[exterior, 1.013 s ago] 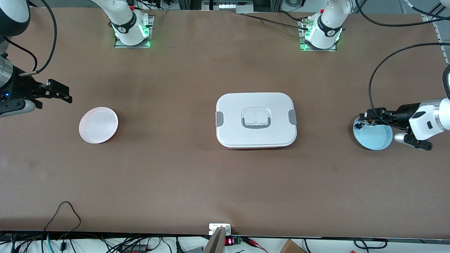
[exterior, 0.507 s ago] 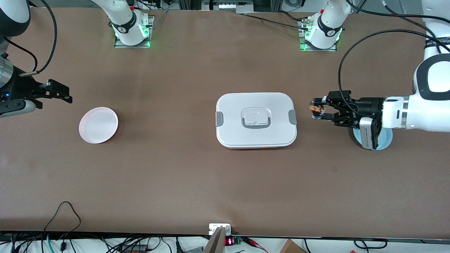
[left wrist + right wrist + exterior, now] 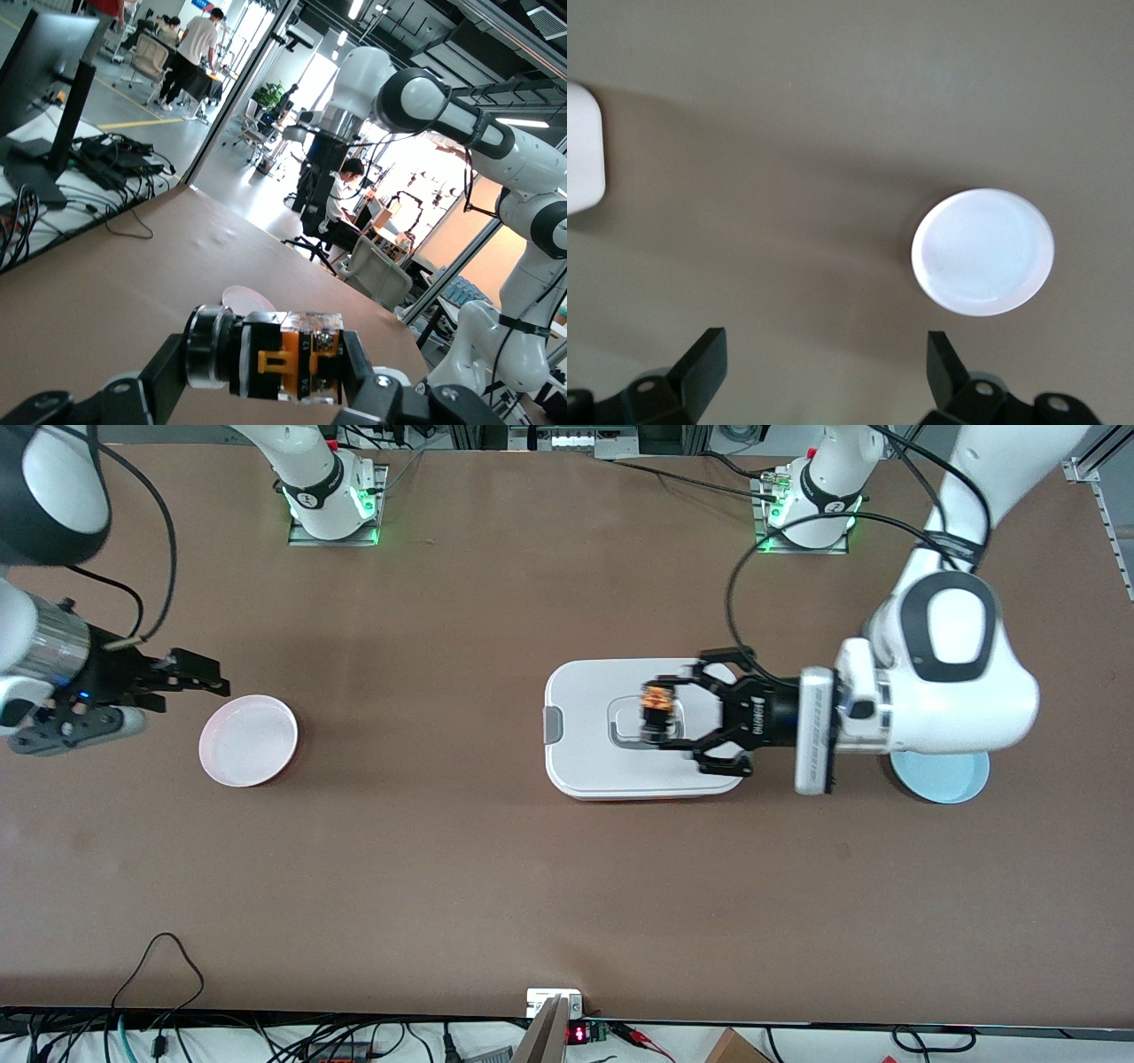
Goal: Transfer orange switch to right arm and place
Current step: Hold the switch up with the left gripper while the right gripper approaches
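The orange switch [image 3: 657, 707], a stubby black body with an orange part, is held sideways in my left gripper [image 3: 657, 714]. The gripper is shut on it, over the lid of the white container [image 3: 576, 766]. In the left wrist view the switch [image 3: 285, 354] sits between the two black fingers [image 3: 168, 376] of the left gripper [image 3: 266, 361]. My right gripper [image 3: 193, 677] is open and empty, over the bare table beside the pink plate [image 3: 248, 740]. In the right wrist view the right gripper [image 3: 824, 359] has its fingers wide apart, with the pink plate [image 3: 982, 251] ahead.
A light blue plate [image 3: 950, 776] lies under the left arm's wrist, toward the left arm's end of the table. The white container has grey clips and a lid handle [image 3: 620, 737]; its corner shows in the right wrist view [image 3: 580, 146]. Cables run along the table's near edge.
My left gripper has carried the switch from the blue plate to over the white container's lid. My right gripper has moved a little toward the pink plate.
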